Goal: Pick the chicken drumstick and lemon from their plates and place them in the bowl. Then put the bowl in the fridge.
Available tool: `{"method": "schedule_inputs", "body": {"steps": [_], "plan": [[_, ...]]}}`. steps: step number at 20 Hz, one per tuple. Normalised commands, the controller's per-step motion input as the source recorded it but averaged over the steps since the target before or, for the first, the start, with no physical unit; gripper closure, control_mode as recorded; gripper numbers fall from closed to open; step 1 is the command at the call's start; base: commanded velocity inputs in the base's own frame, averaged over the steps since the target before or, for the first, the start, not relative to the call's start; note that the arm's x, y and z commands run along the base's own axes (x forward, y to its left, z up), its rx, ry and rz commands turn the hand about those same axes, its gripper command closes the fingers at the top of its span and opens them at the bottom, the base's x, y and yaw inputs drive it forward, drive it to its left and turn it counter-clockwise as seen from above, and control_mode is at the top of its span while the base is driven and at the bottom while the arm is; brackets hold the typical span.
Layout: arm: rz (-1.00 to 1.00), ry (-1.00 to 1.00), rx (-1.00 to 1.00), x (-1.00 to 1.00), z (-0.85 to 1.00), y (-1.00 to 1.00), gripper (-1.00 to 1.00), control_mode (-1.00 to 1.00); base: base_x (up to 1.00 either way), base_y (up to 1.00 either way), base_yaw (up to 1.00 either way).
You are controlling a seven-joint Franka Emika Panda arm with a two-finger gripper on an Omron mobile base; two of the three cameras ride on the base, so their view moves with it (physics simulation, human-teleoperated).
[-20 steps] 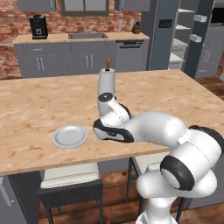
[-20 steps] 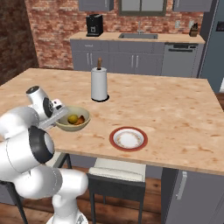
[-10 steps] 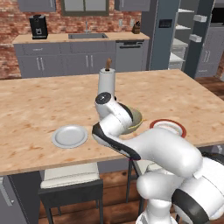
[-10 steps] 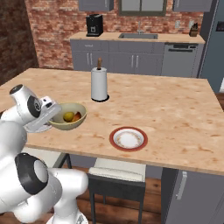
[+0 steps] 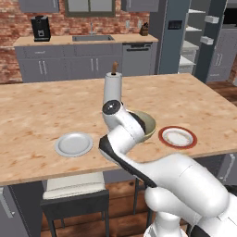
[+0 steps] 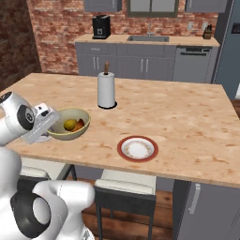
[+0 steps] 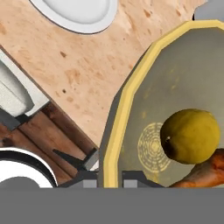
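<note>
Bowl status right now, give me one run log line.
gripper: shut on bowl rim | lemon, chicken drumstick: inside bowl | plates: bare | fridge: pending

Bowl (image 5: 147, 125): near half hidden behind arm. Chicken drumstick (image 7: 203, 173): cut off at frame edge, bone end seemingly unseen.

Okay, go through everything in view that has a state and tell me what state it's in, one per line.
Gripper: shut on the bowl's rim.
Bowl: held at the counter's near edge, lemon and drumstick inside.
Lemon: in the bowl, beside the drumstick.
Drumstick: in the bowl.
Grey plate: empty, on the counter.
Red-rimmed plate: empty, on the counter.
Paper towel roll: upright.
Fridge: open, shelves showing.
</note>
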Motion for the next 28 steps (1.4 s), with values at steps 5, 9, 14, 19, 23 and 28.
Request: {"method": "schedule_inputs", "body": {"steps": [5, 9, 14, 19, 23, 28], "plan": [[0.22, -0.01, 0.03, -0.27, 0.13, -0.33, 1.0, -1.0, 0.0, 0.0, 0.0], [0.34, -0.01, 0.0, -0.35, 0.14, -0.31, 1.0, -1.0, 0.0, 0.0, 0.0], [0.45, -0.03, 0.0, -0.4, 0.14, -0.25, 1.0, -1.0, 0.0, 0.0, 0.0], [0.47, 0.0, 0.0, -0.32, 0.13, -0.22, 1.0, -1.0, 0.0, 0.0, 0.0], [0.36, 0.0, -0.05, -0.18, 0.14, -0.15, 1.0, -1.0, 0.0, 0.0, 0.0], [0.17, 0.0, -0.12, -0.05, 0.05, -0.11, 1.0, -1.0, 0.0, 0.0, 0.0]]}}
